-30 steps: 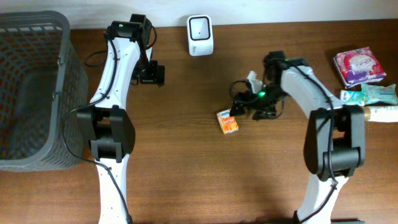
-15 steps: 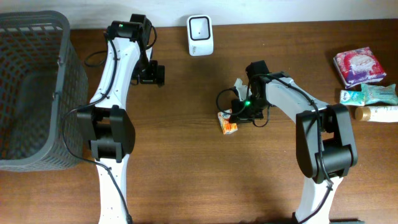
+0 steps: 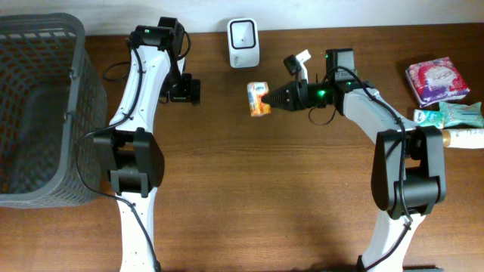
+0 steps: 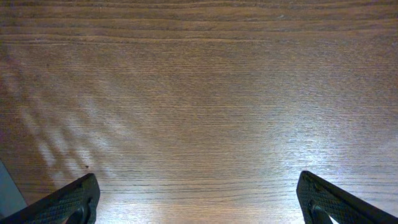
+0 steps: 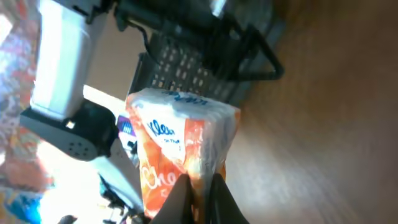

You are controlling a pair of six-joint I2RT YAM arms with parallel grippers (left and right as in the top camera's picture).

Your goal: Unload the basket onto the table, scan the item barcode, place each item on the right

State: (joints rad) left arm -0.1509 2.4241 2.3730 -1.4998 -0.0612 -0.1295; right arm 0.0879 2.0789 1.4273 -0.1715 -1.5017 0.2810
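Tissue pack (image 3: 259,99), orange, small, pinched at one end by the right gripper (image 3: 271,99). Jaws closed tight on the pack's wrapper. Right arm reaches leftward across the wooden table (image 3: 249,196), gripper pointing toward the left arm.

Pack sits in front of the white barcode scanner (image 3: 243,33) in the overhead view, a little to the side, not touching it, a clear strip of table between them. Cannot tell from overhead whether the pack is off the table.

Right wrist view: same tissue pack (image 5: 180,143) fills the centre, orange and white wrapper with blue "Kleenex" print, wrapper bunched where the two fingers (image 5: 178,196) clamp it at the bottom. View is rolled sideways. Dark basket (image 5: 199,59) and the white left arm blurred behind the pack, wood on the right. No barcode readable on the face shown.

Left gripper (image 3: 184,90) near the table's back edge, well apart from the pack, fully spread, holding nothing. Left wrist view: just the two dark fingertips (image 4: 71,199) at the lower corners, bare wood grain between.

Grey mesh basket (image 3: 41,113) at far left. Far right edge: purple-pink packet (image 3: 436,79), teal packet (image 3: 451,114), part of a bottle (image 3: 463,137), all well away from both grippers.
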